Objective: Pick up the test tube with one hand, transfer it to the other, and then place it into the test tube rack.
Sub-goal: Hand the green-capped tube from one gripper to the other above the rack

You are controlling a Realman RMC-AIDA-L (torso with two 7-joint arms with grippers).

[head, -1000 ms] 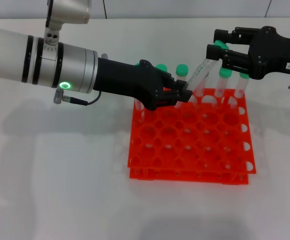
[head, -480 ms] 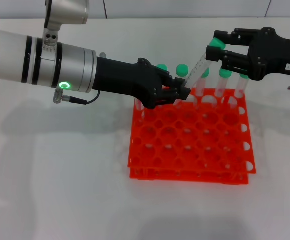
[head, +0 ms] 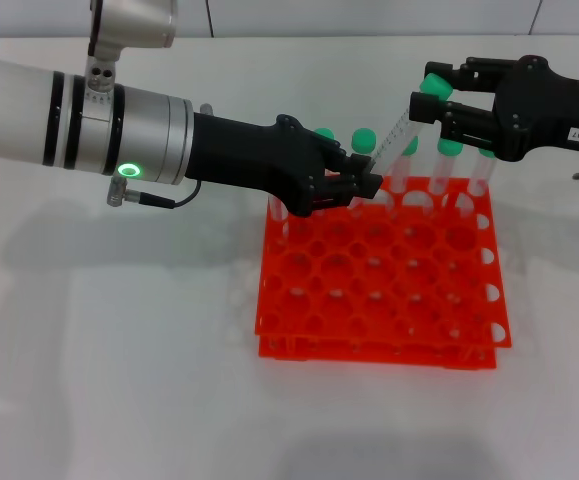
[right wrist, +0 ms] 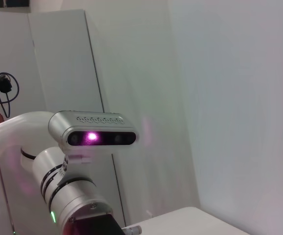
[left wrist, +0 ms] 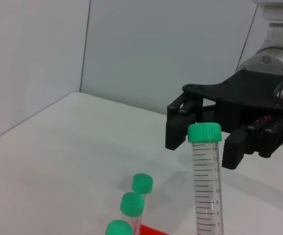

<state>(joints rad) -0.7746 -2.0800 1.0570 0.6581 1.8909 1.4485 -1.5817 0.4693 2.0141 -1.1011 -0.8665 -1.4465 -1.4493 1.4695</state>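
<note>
1. The test tube [head: 393,146] in the left hand [head: 361,186] is clear, smooth plastic with printed graduations and a ribbed green cap.
2. Both hands, including the right hand [head: 439,108], look matt black plastic.
3. The test tube rack [head: 384,280] below is glossy orange-red plastic.
4. The counter [head: 119,350] is matt white.

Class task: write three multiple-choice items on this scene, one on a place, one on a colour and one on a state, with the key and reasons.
1. Where does the left gripper hold the test tube?
A. At its cap
B. At its lower end
C. Nowhere

2. What colour is the test tube rack?
A. Blue
B. Orange-red
C. White

3. How is the right gripper?
A. Open
B. Shut on a tube standing in the rack
C. Resting on the table

Key:
1 B: the tilted tube's lower end sits between the left gripper's fingers, above the rack's far edge.
2 B: the whole grid is orange-red.
3 A: the left wrist view shows its fingers apart by the green cap.
</note>
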